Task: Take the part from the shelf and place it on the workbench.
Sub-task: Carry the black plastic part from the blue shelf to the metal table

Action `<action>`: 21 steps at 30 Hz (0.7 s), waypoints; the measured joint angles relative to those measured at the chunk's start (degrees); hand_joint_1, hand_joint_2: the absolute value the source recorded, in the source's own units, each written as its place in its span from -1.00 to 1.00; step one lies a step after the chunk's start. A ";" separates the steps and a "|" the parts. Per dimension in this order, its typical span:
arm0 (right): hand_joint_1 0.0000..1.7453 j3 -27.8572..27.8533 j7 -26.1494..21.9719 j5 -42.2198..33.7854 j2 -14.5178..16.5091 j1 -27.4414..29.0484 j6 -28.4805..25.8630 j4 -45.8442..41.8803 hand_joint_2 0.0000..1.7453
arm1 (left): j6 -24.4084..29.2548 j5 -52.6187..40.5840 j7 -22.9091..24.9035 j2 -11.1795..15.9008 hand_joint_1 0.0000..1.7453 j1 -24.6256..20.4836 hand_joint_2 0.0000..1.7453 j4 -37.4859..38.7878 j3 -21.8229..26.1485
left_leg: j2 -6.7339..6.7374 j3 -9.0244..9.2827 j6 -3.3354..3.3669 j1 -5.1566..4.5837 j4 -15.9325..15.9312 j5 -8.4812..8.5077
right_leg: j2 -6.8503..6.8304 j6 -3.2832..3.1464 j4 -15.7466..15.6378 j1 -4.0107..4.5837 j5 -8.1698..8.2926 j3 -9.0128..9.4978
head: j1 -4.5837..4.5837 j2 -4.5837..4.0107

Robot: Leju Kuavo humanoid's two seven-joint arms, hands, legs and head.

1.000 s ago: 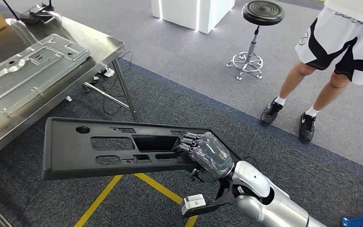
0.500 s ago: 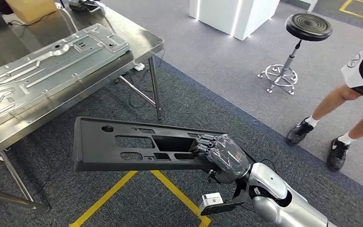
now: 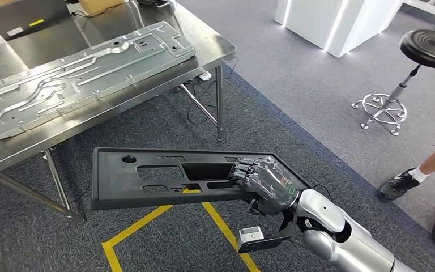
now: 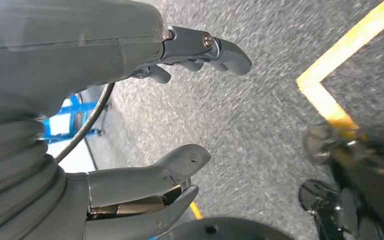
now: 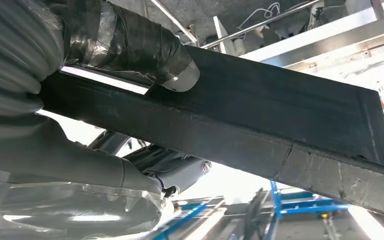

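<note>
- Head view: we see the right hand (image 3: pixel 265 184) gripping the black part (image 3: pixel 164 177), a long flat panel with cut-outs, at its right end. The fingers (image 3: pixel 243 170) lie curled over the top face beside a rectangular opening.
- We note the part reaches out to the left of the hand, held roughly level in the air above the dark carpet (image 3: pixel 164 127) and the yellow floor line (image 3: pixel 218 224). It touches nothing but the hand.
- Right wrist view: we see the thumb (image 5: pixel 130 42) pressed against one face of the part (image 5: pixel 280 115) and the other fingers under its edge, so the panel is clamped between them.
- We record the workbench (image 3: pixel 11 136), a steel table, further off and to the left of the part, well apart from it. A pressed metal sheet (image 3: pixel 90 71) lies flat on the workbench top.
- Left wrist view: we see the left hand (image 4: pixel 145 115) over grey carpet with its fingers (image 4: pixel 220 47) and thumb spread apart, holding nothing.
- We note a round black stool (image 3: pixel 408 73) on a chrome base to the right, and a person's shoe (image 3: pixel 399 184) at the right edge.
</note>
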 joint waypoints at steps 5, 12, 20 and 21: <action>1.00 0.47 4.42 7.02 -0.32 -3.65 1.12 0.75 1.00 | -0.17 0.01 -0.18 0.09 -1.00 0.01 1.00 0.00 -0.01 | 0.76 2.64 1.87 -0.95 -5.91 1.12 | -2.78 1.34 -0.10 0.41 -0.80 0.76 | 0.03 0.00; 1.00 1.82 8.72 14.57 -3.49 -7.05 1.12 1.57 1.00 | 0.84 0.74 -0.38 0.15 -1.00 -0.08 1.00 0.00 0.31 | -4.31 3.61 3.51 -0.44 -6.85 1.45 | 4.53 2.19 15.71 -0.09 -6.99 -7.52 | 0.07 0.01; 1.00 2.62 9.51 16.16 -4.78 -8.35 0.24 1.92 1.00 | 0.67 0.83 0.12 0.20 -1.00 0.20 1.00 0.00 0.73 | -10.34 2.53 1.48 -0.06 -5.72 0.98 | 8.81 1.65 0.70 -0.76 1.40 -2.42 | 0.07 0.01; 1.00 2.70 9.52 16.17 -4.78 -8.51 0.23 1.94 1.00 | 0.65 0.83 0.14 0.18 -1.00 0.37 1.00 0.00 0.80 | -9.76 2.39 1.15 -0.11 -5.52 0.87 | 8.06 1.32 0.39 -0.84 1.46 -2.17 | 0.06 0.01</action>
